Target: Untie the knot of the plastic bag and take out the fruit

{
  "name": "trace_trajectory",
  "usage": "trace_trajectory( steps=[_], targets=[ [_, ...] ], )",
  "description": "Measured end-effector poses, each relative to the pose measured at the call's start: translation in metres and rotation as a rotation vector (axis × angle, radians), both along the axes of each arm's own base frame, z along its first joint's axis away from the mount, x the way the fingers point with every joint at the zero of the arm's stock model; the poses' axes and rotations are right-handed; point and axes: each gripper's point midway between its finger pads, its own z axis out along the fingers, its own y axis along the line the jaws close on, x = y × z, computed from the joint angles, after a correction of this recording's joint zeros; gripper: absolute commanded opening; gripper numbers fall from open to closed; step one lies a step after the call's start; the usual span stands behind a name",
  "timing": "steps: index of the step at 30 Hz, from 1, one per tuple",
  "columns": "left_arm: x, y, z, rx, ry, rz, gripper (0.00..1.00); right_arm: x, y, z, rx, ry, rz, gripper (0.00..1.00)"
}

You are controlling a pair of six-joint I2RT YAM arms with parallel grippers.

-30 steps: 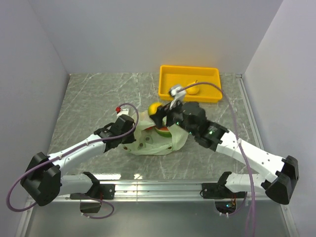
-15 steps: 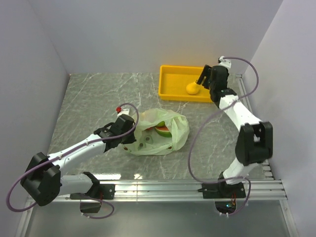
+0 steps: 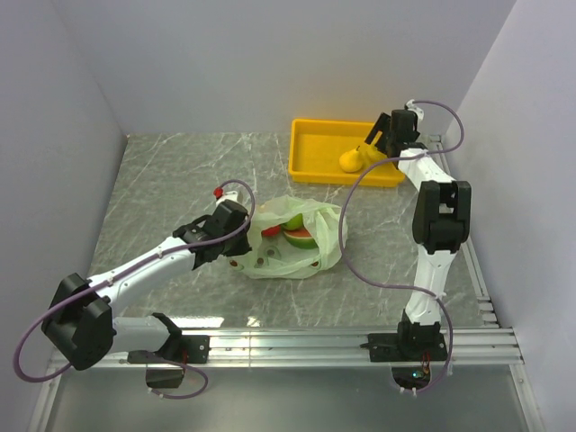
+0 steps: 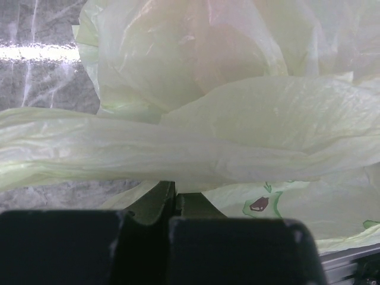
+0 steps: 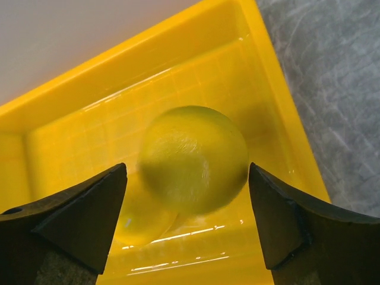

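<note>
A pale green crinkly translucent plastic bag (image 3: 306, 256) is seen lying near the middle of the grey marbled worktop (image 3: 162, 180), its mouth spread open. Inside it, a green apple (image 3: 293, 221), a red-and-green piece (image 3: 301, 238) and a small red piece (image 3: 270, 231) are visible. The bag's left edge is clamped by the left gripper (image 3: 238, 241). In the left wrist view its dark fingers (image 4: 148, 208) are pressed together beneath a taut fold of plastic that fills most of the view.

A rigid yellow rectangular tray (image 3: 310, 148) is set at the far right corner. The right gripper (image 3: 382, 144) is held over its right end with the jaws spread apart. A blurred yellow rounded fruit (image 5: 194, 159) is seen between them, above the tray floor. Whether it is touched by either finger cannot be told.

A purple cable (image 3: 345, 243) from the right arm is looped across the worktop just beside the bag's right side.
</note>
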Motion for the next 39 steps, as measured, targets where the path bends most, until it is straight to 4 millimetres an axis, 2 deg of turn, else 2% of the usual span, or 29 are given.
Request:
trace_trajectory(
  steps=[6,9,12,15,16,19,20,22,24,26,28,30,32,34,36,39],
  targets=[
    [0.001,0.000,0.000,0.004,0.006,0.006,0.01,-0.003,0.007,-0.001,0.022,0.010,0.032,0.95],
    [0.001,0.000,0.000,0.006,0.008,0.006,0.01,-0.010,0.011,0.004,0.032,0.014,0.049,0.95],
    [0.001,0.000,0.000,0.006,0.007,0.006,0.01,-0.027,0.020,0.024,0.041,0.005,0.084,0.95],
    [0.002,0.000,0.001,0.005,0.003,0.008,0.01,-0.055,0.041,0.060,0.036,-0.041,0.153,0.92],
    [0.002,0.000,0.002,0.004,0.001,0.008,0.00,-0.068,0.054,0.076,0.030,-0.060,0.190,0.90],
    [0.002,0.000,0.007,-0.005,-0.012,0.009,0.00,-0.115,0.115,0.135,0.007,-0.172,0.353,0.86],
    [0.002,0.001,0.009,-0.008,-0.017,0.009,0.00,-0.129,0.133,0.148,0.006,-0.200,0.404,0.85],
    [0.002,0.001,0.012,-0.015,-0.029,0.011,0.01,-0.176,0.183,0.176,0.001,-0.269,0.558,0.82],
    [0.002,0.001,0.015,-0.018,-0.039,0.010,0.01,-0.216,0.220,0.186,0.010,-0.303,0.684,0.79],
    [0.002,0.002,0.016,-0.018,-0.042,0.009,0.01,-0.258,0.250,0.184,0.019,-0.314,0.808,0.78],
    [0.002,0.002,0.018,-0.017,-0.047,0.006,0.00,-0.294,0.270,0.171,0.028,-0.292,0.903,0.77],
    [0.003,0.002,0.019,-0.019,-0.051,0.003,0.00,-0.319,0.285,0.151,0.040,-0.254,0.971,0.76],
    [0.003,0.002,0.021,-0.021,-0.059,0.000,0.01,-0.343,0.297,0.123,0.048,-0.187,1.027,0.76],
    [0.002,0.002,0.023,-0.026,-0.064,0.000,0.01,-0.360,0.303,0.089,0.038,-0.105,1.054,0.75],
    [0.002,0.002,0.026,-0.032,-0.071,0.000,0.01,-0.370,0.303,0.059,0.022,-0.032,1.051,0.75],
    [0.002,0.002,0.030,-0.041,-0.080,-0.001,0.00,-0.368,0.290,0.017,-0.023,0.075,0.984,0.75]
  ],
)
